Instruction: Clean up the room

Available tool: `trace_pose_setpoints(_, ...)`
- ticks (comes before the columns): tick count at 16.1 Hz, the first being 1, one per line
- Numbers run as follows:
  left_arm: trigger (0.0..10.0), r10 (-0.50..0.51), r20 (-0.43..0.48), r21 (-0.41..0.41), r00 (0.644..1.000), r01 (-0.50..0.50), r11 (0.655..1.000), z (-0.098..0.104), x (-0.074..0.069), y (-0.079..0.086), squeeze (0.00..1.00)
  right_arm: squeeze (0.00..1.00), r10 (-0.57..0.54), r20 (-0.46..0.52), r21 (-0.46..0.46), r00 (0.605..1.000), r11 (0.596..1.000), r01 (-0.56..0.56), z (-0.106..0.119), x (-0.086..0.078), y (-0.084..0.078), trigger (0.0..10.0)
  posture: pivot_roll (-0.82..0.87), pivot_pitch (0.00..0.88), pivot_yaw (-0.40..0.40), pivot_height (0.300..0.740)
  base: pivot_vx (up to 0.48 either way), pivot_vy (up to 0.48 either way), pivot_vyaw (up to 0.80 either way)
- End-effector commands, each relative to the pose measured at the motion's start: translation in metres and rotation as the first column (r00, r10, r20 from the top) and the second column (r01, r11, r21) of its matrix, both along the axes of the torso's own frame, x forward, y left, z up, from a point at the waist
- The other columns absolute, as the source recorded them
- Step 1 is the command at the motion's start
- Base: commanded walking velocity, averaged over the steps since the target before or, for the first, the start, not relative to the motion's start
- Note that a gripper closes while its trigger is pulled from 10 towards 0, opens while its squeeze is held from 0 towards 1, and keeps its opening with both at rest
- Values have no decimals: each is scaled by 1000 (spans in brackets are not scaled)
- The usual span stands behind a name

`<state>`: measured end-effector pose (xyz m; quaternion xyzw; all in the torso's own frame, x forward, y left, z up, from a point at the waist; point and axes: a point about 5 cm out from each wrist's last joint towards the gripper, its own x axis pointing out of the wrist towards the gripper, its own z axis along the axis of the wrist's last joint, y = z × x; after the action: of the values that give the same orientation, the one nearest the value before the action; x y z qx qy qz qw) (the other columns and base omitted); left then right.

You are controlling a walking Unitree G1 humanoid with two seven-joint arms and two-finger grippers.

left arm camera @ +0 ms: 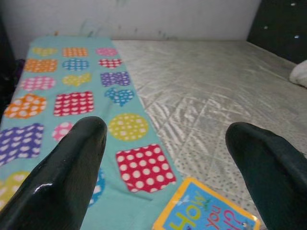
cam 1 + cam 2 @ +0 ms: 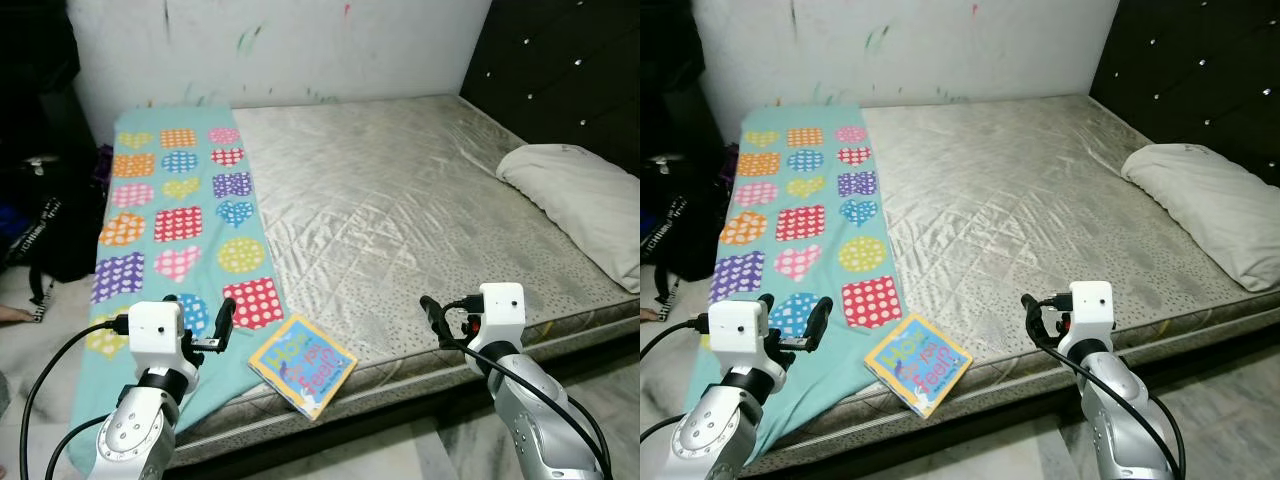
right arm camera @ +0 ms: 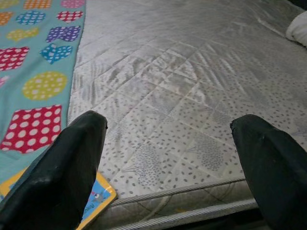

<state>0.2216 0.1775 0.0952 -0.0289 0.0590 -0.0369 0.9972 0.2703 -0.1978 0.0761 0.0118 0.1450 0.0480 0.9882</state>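
Observation:
A colourful children's book (image 2: 302, 364) lies flat at the front edge of the bare mattress (image 2: 400, 200), just right of a teal blanket (image 2: 180, 215) printed with spotted shapes. My left gripper (image 2: 200, 316) hovers open over the blanket's front end, left of the book, with nothing between its fingers (image 1: 62, 172). Off the book's right side, my right gripper (image 2: 450, 312) is open and empty above the mattress's front edge. The book lies well below and left of the right fingers (image 3: 57, 167).
A white pillow (image 2: 585, 205) lies at the right end of the mattress against a dark padded headboard (image 2: 560, 60). A black bag (image 2: 45, 225) stands on the floor to the left. The marked white wall (image 2: 280, 45) runs behind the bed.

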Motion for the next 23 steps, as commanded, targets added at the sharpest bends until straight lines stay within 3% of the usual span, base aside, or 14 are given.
trace_pose_setpoints(1, 10000, -1, -10, 3, 1000, 1, 1000, -2, 0, 0, 0, 0, 6, 14, 1, 1000, 1000, -6, 4, 3, 0, 10000, -84, 0, -43, 740, 0, 0, 0)
trace_pose_setpoints(12, 10000, 9, 3, 8, 1000, -9, 1000, 0, 1, 2, 0, 0, 37, 37, 16, 999, 999, -37, 8, 5, 7, 10000, -84, 0, -46, 720, 0, 0, 0)
trace_pose_setpoints(19, 10000, 6, -6, 11, 1000, -6, 1000, 0, -3, 2, 0, 0, 45, 24, 19, 999, 999, -45, 5, -3, 9, 10000, -84, 21, -40, 700, 0, 0, 0)
trace_pose_setpoints(23, 10000, 7, -8, 11, 1000, -7, 1000, 0, -3, 2, 0, 0, 47, 16, 17, 999, 999, -48, 4, -3, 9, 10000, -83, 28, -42, 660, 0, 0, 0)
